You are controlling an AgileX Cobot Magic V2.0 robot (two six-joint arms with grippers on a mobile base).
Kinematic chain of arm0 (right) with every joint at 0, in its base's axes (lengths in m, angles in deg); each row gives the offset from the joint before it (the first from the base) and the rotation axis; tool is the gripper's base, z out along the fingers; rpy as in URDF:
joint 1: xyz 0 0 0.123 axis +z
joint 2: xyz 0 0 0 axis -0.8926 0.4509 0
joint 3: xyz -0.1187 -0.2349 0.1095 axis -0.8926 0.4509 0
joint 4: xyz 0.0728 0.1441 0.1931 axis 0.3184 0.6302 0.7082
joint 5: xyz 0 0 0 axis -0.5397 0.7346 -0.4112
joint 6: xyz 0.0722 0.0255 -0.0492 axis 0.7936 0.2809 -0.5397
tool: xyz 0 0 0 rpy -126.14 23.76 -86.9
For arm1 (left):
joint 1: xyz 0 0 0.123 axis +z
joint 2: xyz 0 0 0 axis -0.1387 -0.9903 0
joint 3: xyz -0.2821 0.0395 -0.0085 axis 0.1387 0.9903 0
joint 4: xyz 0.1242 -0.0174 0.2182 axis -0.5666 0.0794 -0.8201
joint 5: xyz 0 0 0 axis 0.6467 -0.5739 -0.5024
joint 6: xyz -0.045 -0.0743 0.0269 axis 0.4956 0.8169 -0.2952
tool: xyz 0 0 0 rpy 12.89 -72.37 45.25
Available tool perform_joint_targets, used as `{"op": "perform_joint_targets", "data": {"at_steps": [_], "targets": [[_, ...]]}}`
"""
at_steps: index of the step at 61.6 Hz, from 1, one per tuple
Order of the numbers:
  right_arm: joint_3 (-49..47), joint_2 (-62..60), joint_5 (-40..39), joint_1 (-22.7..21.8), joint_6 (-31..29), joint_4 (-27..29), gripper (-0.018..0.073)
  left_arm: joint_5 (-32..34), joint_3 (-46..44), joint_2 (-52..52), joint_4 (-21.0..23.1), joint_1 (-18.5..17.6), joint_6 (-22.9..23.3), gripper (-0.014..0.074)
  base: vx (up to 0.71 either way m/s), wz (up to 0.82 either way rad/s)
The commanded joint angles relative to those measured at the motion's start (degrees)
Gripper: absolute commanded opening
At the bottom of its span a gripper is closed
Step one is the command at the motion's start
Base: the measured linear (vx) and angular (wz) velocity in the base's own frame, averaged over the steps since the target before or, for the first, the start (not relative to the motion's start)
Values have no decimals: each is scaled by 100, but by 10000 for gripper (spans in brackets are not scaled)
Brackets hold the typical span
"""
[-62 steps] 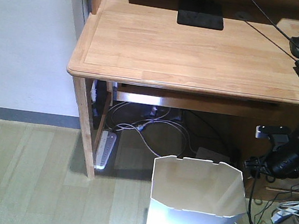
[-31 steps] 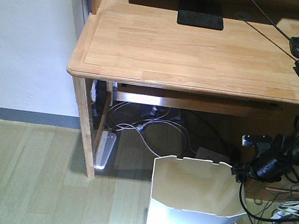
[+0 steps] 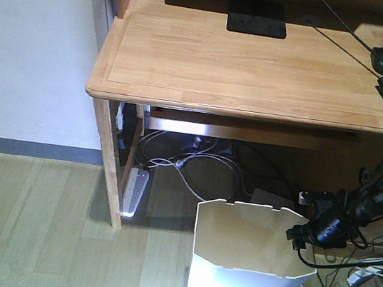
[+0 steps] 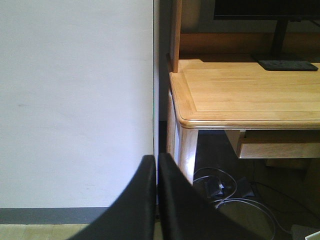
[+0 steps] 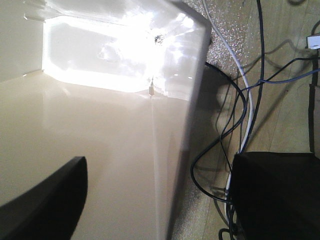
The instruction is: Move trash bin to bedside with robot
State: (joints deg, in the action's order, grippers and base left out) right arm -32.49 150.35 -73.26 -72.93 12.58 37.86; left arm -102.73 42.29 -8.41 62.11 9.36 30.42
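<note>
Exterior front-facing view: the right gripper [image 3: 302,236] has come down and leftward from beside the desk's [image 3: 246,65] underside, and now sits at the right-hand rim of the trash bin [image 3: 244,274]. The bin has not shifted. It stands upright on the wooden floor [image 3: 27,227], under the front edge of the desk, with loose cables [image 3: 372,286] just beside its base.

In the right wrist view the fingers [image 5: 45,205] are spread wide, one inside the cream wall and the other outside it over the floor, so the rim lies between them but is not yet pinched. The approach looks nearly done, and closing on the wall seems the next step.

The left gripper [image 4: 156,200] hangs with its fingers pressed narrow, holding nothing, and faces the white wall [image 4: 75,100] beside the desk corner.

No bed shows in any view, so the whole carry is still ahead.
</note>
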Motion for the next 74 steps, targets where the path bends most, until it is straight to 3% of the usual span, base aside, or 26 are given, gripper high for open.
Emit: {"op": "perform_joint_targets", "data": {"at_steps": [1, 14, 26, 35, 44, 52, 59, 74], "targets": [[-326, -137, 61, -37, -39, 11, 552, 400, 166, 53, 23, -10, 45, -6, 0, 0], [-869, 276, 258, -37, -33, 99, 547, 400, 166, 53, 23, -10, 45, -6, 0, 0], [-1295, 559, 508, -37, -14, 109, 483, 400, 166, 53, 23, -10, 45, -6, 0, 0], [-1433, 598, 564, -37, 8, 153, 305, 400, 166, 53, 23, -10, 45, -6, 0, 0], [-1485, 598, 701, -37, -140, 495, -5, 400, 166, 53, 23, -10, 45, -6, 0, 0], [-1485, 557, 881, -37, -590, 1133, -12, 400, 166, 53, 23, -10, 45, -6, 0, 0], [-1401, 421, 1081, -55, -1386, 1958, -7, 400, 166, 53, 23, -10, 45, -6, 0, 0], [-598, -188, 1152, -329, -3655, 4425, -6, 400, 166, 53, 23, -10, 45, -6, 0, 0]]}}
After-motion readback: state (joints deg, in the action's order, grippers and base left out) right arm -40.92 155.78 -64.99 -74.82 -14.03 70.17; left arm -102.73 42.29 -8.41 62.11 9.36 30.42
